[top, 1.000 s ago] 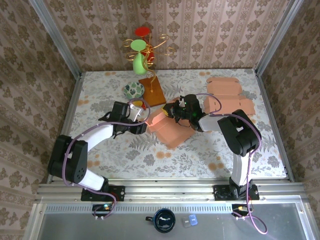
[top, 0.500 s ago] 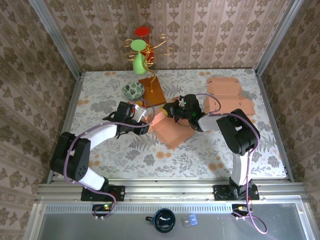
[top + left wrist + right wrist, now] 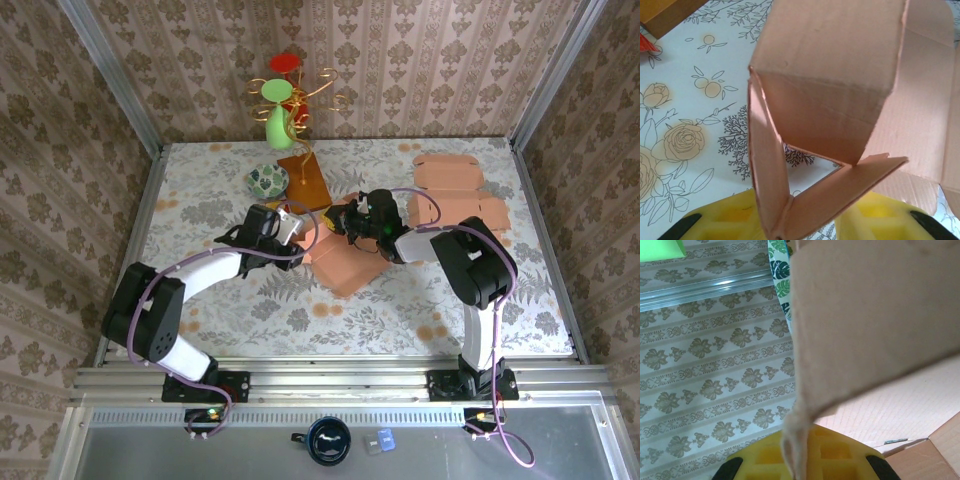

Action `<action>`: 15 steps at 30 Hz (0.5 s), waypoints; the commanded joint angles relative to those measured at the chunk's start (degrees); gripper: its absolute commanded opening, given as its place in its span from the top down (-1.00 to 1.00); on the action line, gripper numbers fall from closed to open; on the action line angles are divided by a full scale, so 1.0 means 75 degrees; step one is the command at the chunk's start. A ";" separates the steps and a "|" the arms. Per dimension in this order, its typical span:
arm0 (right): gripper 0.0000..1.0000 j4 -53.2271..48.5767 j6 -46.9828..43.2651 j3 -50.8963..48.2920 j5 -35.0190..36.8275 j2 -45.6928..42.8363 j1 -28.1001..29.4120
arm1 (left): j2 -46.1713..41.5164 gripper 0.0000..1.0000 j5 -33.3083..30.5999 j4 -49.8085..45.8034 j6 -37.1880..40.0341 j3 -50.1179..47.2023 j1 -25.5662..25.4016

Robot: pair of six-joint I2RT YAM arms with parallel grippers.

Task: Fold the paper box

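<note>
Now, on the floral-patterned table [image 3: 200, 300], the salmon-pink paper box [image 3: 345, 262] lies at the middle, left of the stack of flat pink box blanks [image 3: 455, 195] at the far right. Over the last second its outline has narrowed from the left in the overhead view: the left side, which lay spread out toward the left arm, is now drawn in and raised, while the near base panel stays flat on the cloth.

That change comes from the left gripper [image 3: 290, 228], which has travelled rightward across the table toward the right gripper [image 3: 345, 220]; the right one has hardly moved and stays at the box's far edge. The two now sit close together, with the raised cardboard between them.

From the left wrist, the yellow fingers [image 3: 725, 222] are part open around two cardboard plies that meet between them, and the wall above leans over in a bent, open wedge. From the right wrist, the yellow fingers [image 3: 840, 455] grip the thin edge of a standing panel.

By my reading, the left wall is being stood up against the held far wall, so the fold is under way but not seated; the crease looks soft and could spring back if released.
</note>
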 commanded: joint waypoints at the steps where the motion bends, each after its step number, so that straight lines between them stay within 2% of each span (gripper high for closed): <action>1: 1.00 0.0193 0.0162 0.0033 0.0156 0.0222 0.0083 | 0.0084 0.31 -0.0296 0.0221 -0.0330 0.0107 -0.0091; 15: 1.00 0.0646 0.0391 -0.0128 0.0516 0.0283 0.0297 | 0.0031 0.34 -0.0787 0.0611 -0.0916 -0.0123 -0.0304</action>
